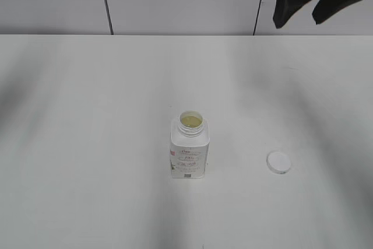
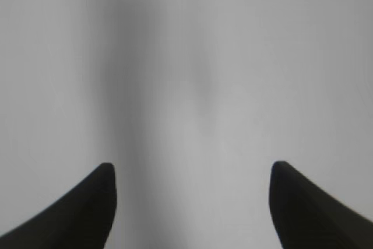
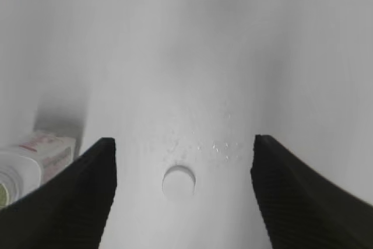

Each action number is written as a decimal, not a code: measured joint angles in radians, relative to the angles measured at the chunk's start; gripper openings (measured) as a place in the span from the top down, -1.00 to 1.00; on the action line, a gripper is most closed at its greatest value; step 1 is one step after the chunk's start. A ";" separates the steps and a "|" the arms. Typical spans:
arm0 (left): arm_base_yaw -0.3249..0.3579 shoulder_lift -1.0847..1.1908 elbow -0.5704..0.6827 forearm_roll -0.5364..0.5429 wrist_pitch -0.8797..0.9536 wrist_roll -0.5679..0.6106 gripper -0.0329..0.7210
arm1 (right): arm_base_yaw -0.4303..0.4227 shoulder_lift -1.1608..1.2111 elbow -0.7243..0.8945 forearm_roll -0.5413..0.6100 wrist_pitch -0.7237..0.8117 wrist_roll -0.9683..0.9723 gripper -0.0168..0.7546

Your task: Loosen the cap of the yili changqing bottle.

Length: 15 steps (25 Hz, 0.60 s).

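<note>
One small white plastic bottle [image 1: 189, 150], squarish with round corners, is stood upright on the smooth white bench [image 1: 87, 144]. Its wide neck is left uncovered. One flat round white cap [image 1: 278, 161] is laid well apart to its right. The left hand [image 2: 192, 202] and the right hand [image 3: 183, 193] are both spread wide and nothing is held. Only dark finger tips are seen. The label print is too small to read.
</note>
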 joint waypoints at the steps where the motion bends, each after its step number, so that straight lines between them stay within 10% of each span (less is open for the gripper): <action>1: 0.000 0.000 -0.018 0.000 0.005 0.001 -0.41 | 0.000 -0.003 -0.022 0.000 0.000 0.000 -0.52; 15: 0.000 -0.027 -0.101 0.054 0.009 0.002 -0.36 | -0.018 -0.004 -0.063 -0.108 0.008 -0.057 -0.51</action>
